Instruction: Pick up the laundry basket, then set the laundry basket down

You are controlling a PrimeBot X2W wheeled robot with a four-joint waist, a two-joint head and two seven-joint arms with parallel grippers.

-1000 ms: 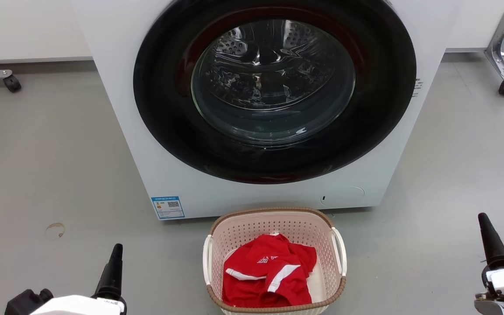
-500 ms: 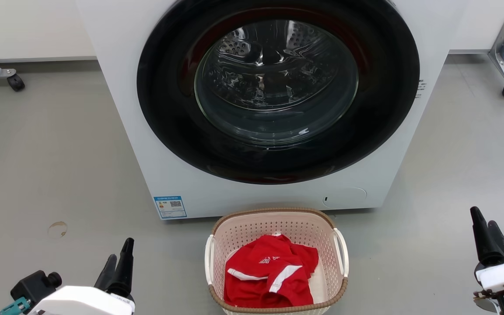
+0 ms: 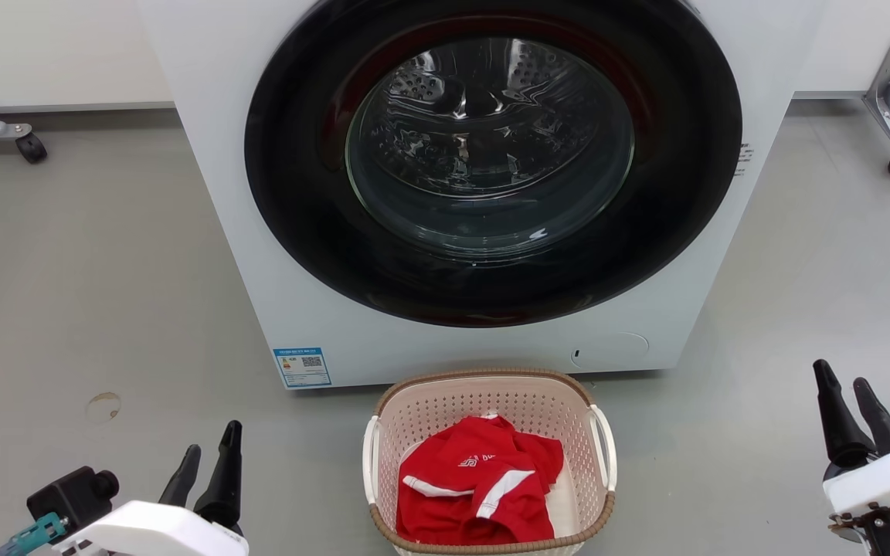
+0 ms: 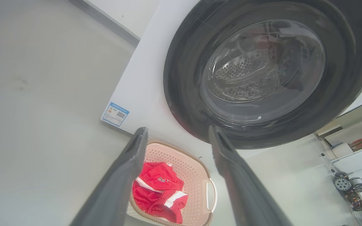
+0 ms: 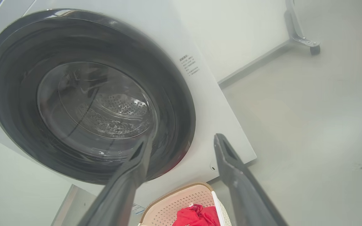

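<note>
Resting on the floor (image 3: 66, 309) just in front of the washer (image 3: 283, 324), the laundry basket (image 3: 491, 401) holds the same place as one second ago. The slight shift of the whole head view is camera motion, not basket motion. A red garment (image 3: 476, 486) lies inside the basket. The left handle (image 3: 370, 455) and the right handle (image 3: 608, 455) are both free, with nothing touching them.

The change is in the angle of the grippers. One second ago each gripper showed in the head view as a single dark spike. Now each shows two separate fingers with a clear gap between them.
- The left gripper (image 3: 212, 442) stands near the basket on its left side, jaws fully open and empty.
- The right gripper (image 3: 841, 374) stands well apart from the basket on its right side, jaws likewise fully open and empty. It sits slightly closer in than before.

Both wrist views confirm the spread: the fingers diverge, and nothing lies between them.

Assessment: this is the pre-grasp stage, and the pick-up has not begun. Each gripper probably has to close in on the handle on its own side, and the right gripper has farther to travel. Unequal arrival or an uneven lift could tilt the basket and shift the garment
</note>
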